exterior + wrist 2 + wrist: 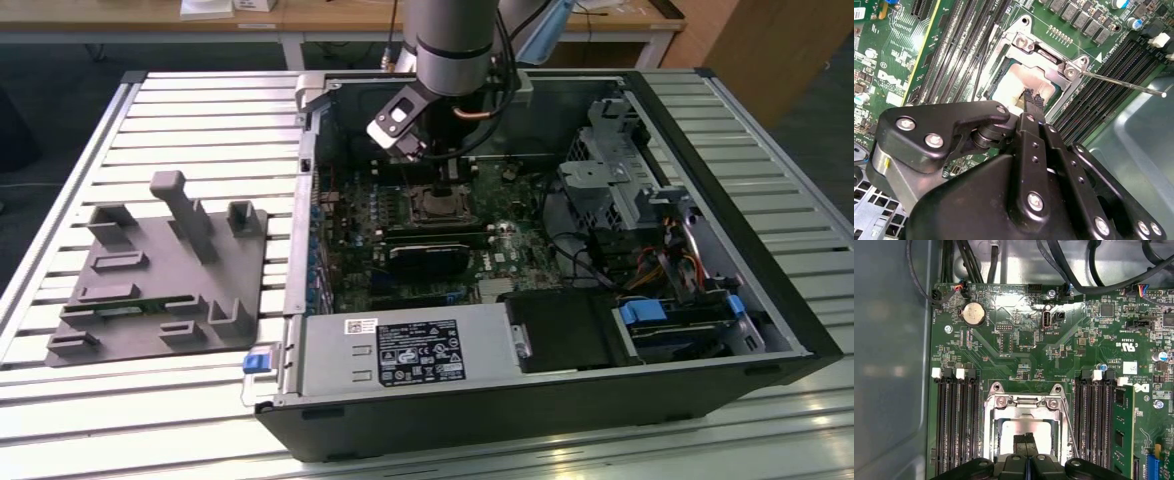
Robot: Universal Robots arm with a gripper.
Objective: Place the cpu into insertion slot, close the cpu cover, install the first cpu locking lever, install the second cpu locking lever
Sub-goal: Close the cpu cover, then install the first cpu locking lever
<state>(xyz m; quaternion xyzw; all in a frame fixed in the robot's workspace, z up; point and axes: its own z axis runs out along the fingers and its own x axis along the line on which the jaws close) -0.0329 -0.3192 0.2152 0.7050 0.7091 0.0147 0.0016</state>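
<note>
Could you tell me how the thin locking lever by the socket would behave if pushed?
The locking lever is a long thin wire, so it probably flexes springily. It seems anchored near the cpu cover corner, so it should pivot rather than slide.

Exterior view high above computer case (534, 415), both wrist views close over insertion slot (1021, 75) (1024, 425)

An open computer case (767, 270) lies on a slatted metal table (134, 410). Inside the case are a silver power supply (400, 352) and a blue drive caddy (647, 312). Outside the case, at the exterior view's left, lies a grey fixture plate (140, 255).
</note>
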